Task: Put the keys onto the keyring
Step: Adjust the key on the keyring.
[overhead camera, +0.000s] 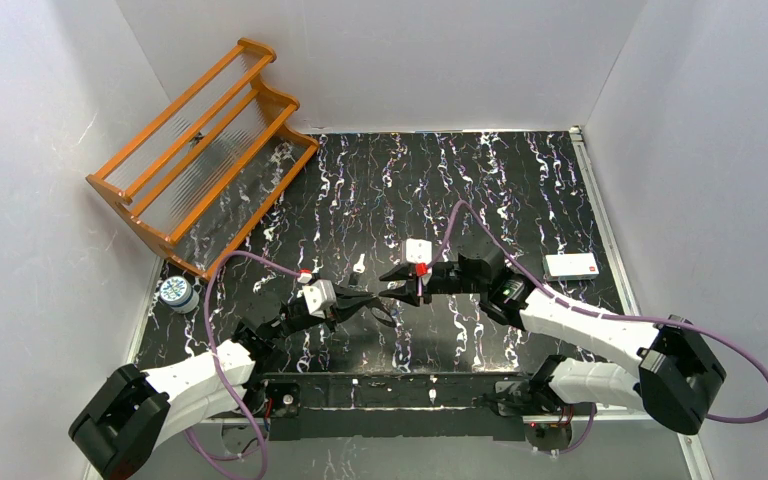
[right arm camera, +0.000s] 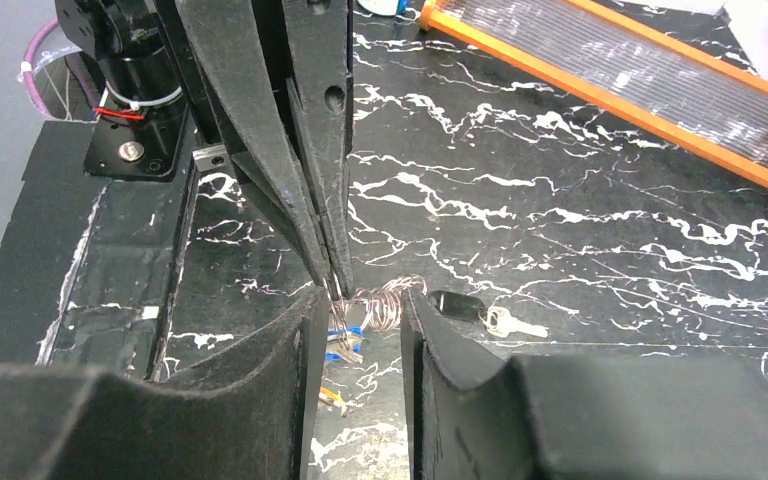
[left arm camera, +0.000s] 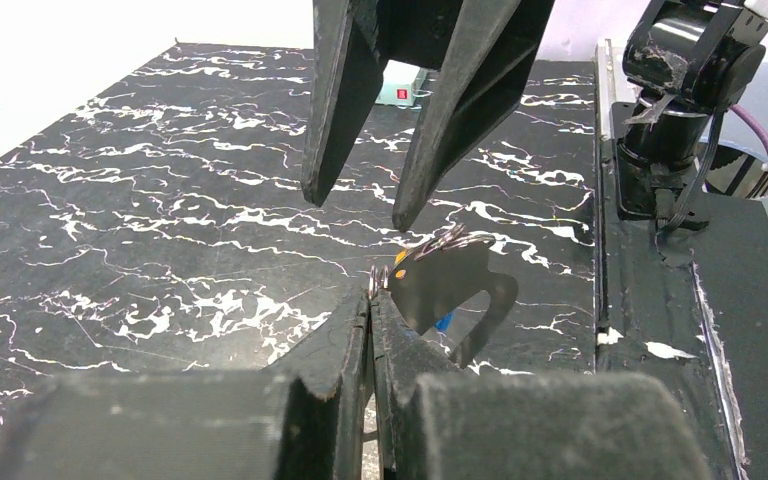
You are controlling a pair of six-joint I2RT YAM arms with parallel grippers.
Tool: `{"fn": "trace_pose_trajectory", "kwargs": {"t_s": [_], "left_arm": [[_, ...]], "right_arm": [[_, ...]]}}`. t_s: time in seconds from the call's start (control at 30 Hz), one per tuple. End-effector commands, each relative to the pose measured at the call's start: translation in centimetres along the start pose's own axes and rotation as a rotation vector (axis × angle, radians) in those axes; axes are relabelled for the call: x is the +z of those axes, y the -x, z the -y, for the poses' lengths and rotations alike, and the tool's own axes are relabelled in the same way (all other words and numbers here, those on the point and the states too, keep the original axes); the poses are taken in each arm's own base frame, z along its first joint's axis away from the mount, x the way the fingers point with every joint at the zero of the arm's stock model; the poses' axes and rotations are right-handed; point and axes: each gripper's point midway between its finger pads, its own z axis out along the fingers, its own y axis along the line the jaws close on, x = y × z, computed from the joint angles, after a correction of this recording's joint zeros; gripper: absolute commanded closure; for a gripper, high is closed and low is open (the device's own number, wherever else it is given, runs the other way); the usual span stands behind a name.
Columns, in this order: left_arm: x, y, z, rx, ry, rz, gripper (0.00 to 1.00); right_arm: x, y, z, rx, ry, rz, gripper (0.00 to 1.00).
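Both arms reach inward, tips meeting: left tool (right arm camera: 332, 285) clamped on keyring (right arm camera: 392, 298), right tool (right arm camera: 362, 305) apart.

The left arm (overhead camera: 200, 375) and right arm (overhead camera: 580, 320) both reach well above the counter (overhead camera: 520, 180) and meet nose to nose near its middle. The left tool (left arm camera: 371, 300) is pinched tight, its fingers flat together, nipping the wire keyring (right arm camera: 390, 298) at their tips. The right tool (right arm camera: 360, 310) faces it, angled downward, with its fingers parted and their tips close to the left's.
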Motion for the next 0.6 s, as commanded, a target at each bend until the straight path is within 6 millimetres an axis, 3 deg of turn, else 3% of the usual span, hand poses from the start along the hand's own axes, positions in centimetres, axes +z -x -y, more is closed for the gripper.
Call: {"fn": "trace_pose_trajectory", "kwargs": {"t_s": [0.0,0.57], "left_arm": [[0.5,2.2,0.1,0.039,-0.025,0.068,1.00],[0.8,3.1,0.1,0.051,-0.036,0.087,1.00]], "right_arm": [[0.6,0.9,0.3,-0.039,0.017,0.030,0.59],[1.2,-0.6,-1.0,-0.028,0.105,0.011,0.56]]}}
